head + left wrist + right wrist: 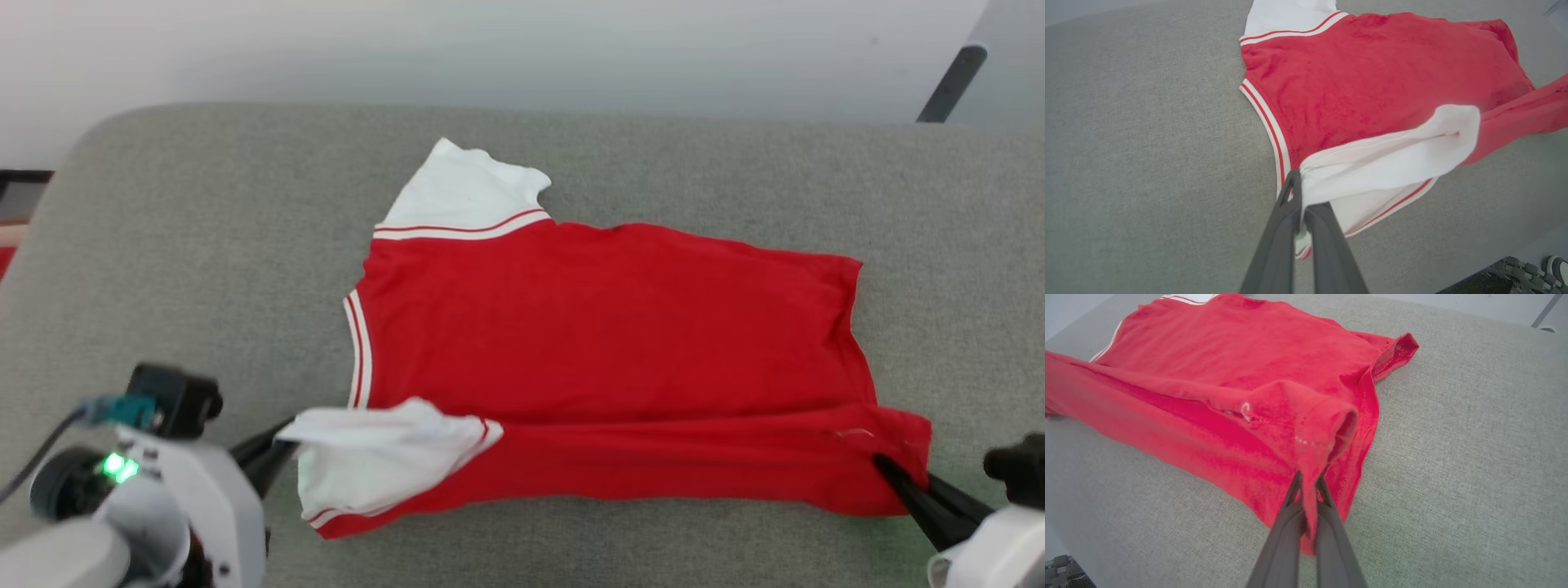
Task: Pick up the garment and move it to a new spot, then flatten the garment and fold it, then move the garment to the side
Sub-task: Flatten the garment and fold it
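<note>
At the near edge of the garment [604, 327], the left jaws are clenched on the white sleeve [1384, 163] and the right jaws are clenched on the red hem corner [1316, 428], so that edge hangs lifted as a red band between them. Beyond it the rest lies flat, plain side up, on the grey fabric worktop [204, 245], with the other white sleeve [461, 192] at the far side.

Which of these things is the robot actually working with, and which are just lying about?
Part of the job:
- garment
- left gripper, clamped on it
- right gripper, clamped on it

Just lying about:
- grey cushion under the garment
- shoe on the floor
- dark pole behind
</note>
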